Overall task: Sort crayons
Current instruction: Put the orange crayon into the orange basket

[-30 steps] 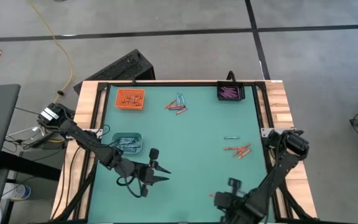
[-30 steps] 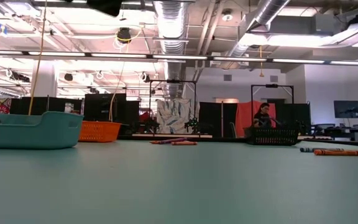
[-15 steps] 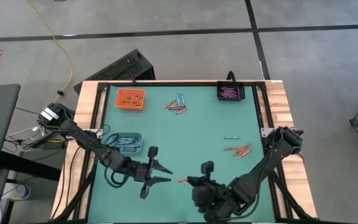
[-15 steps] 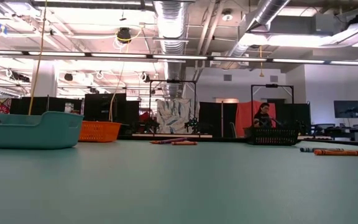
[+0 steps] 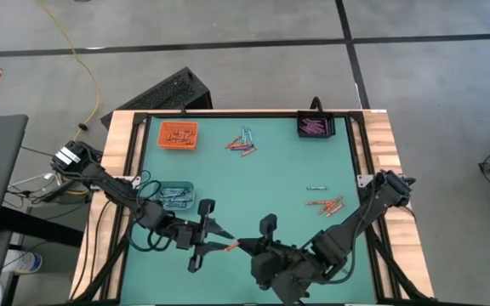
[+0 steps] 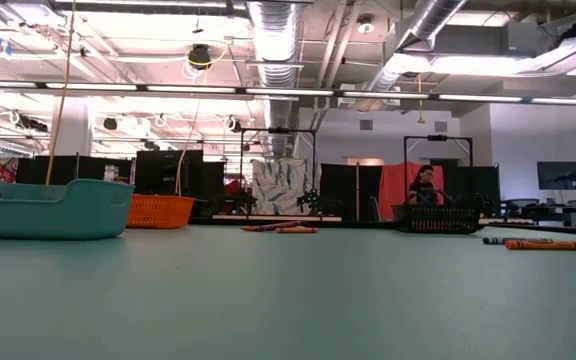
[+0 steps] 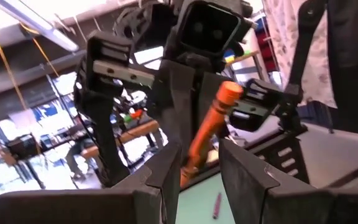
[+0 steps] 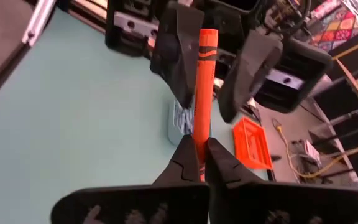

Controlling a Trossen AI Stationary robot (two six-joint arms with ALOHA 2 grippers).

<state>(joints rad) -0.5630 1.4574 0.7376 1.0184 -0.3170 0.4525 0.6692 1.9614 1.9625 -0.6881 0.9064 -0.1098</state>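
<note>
the right gripper (image 5: 247, 246) is clamped on 1 orange crayon (image 8: 202, 87), held by its lower end so the stick juts straight out past the fingertips; its long axis points at the left gripper (image 5: 213, 240), whose jaws stand partly apart, 1 on each side of the free end but not yet closed on it; both meet over the near middle of the green table (image 5: 270, 183); the left arm is placed to take it, judging by this.
</note>
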